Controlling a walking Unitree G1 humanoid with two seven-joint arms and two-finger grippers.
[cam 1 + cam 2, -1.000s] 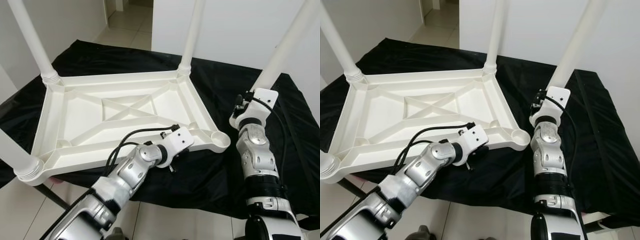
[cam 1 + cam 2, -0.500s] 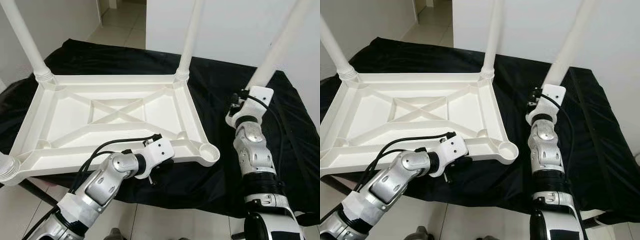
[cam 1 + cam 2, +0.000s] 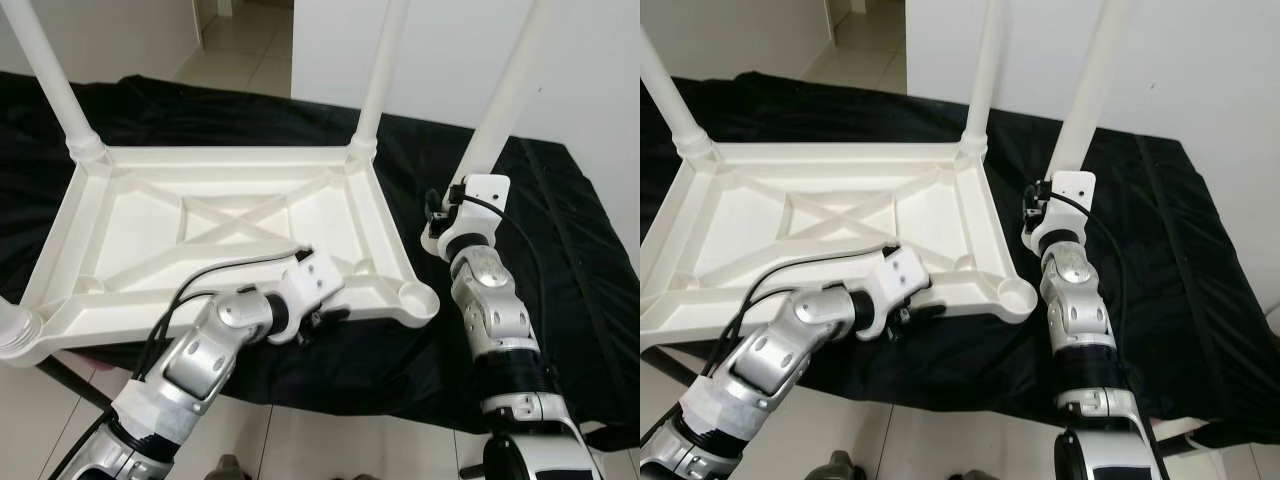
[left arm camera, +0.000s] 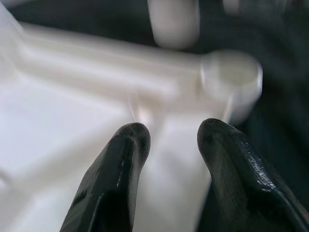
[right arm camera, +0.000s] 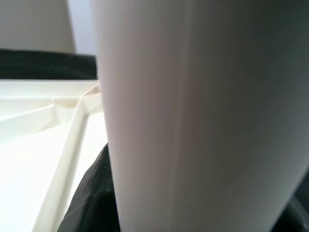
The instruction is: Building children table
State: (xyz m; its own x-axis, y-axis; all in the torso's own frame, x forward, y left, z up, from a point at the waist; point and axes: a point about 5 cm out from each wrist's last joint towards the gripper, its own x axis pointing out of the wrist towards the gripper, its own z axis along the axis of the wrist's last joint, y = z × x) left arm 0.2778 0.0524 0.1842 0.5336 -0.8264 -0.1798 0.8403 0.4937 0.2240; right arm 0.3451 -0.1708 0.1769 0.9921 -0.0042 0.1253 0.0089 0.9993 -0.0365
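White tabletop [image 3: 200, 215], white legs [image 3: 505, 95]; black cloth [image 3: 590, 260].

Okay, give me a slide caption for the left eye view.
Right gripper holds the loose white leg beside the upturned tabletop's empty corner socket; left gripper at the near rim.

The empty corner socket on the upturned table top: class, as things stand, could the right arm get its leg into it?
Probably yes. The empty socket faces up, unblocked, and the right gripper holds the loose leg just beside that corner; the left gripper sits at the rim, clear of the opening.
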